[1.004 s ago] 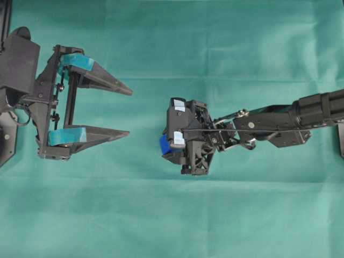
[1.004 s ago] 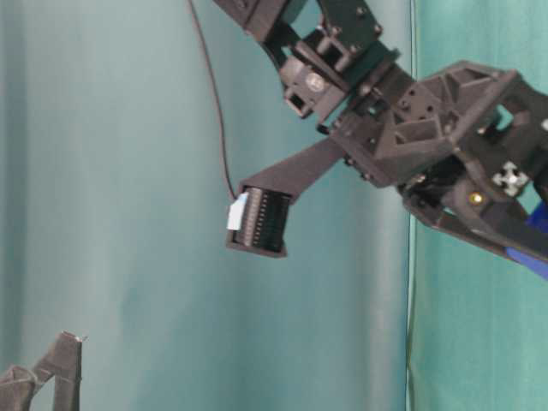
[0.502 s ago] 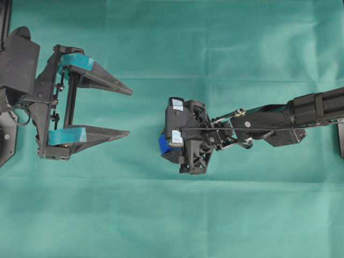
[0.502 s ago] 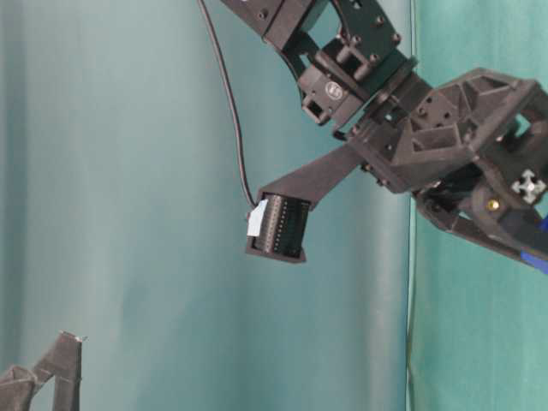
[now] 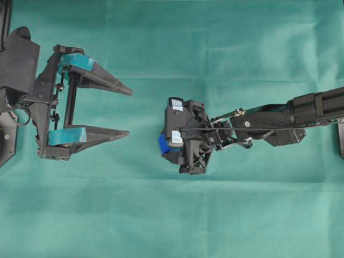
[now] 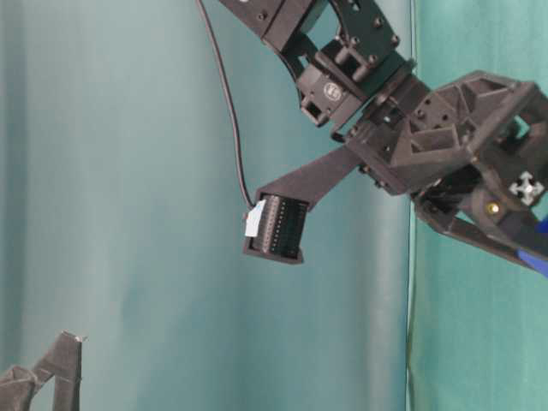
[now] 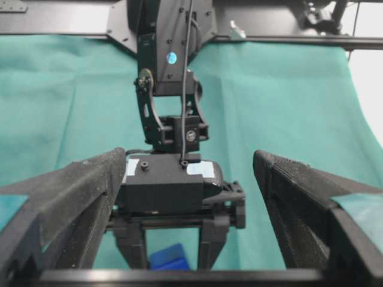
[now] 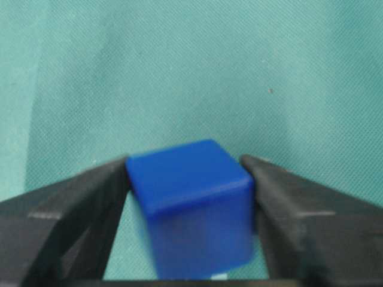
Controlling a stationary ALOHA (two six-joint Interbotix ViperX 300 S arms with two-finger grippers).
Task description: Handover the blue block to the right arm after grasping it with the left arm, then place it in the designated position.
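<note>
Barely drifting left since a moment ago, right end effector (image 5: pixel 167 145) clenching the blue block (image 8: pixel 190 206) above the green surface (image 5: pixel 215 54), mid-cloth. Left end effector (image 5: pixel 126 110) sitting spread wide, empty, well apart. Handover looking done, placement pending; marks not visible.

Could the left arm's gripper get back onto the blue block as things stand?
Probably not: the blue block is clamped in the right gripper, whose fingers cover two sides. The left gripper is open, apart from it.
</note>
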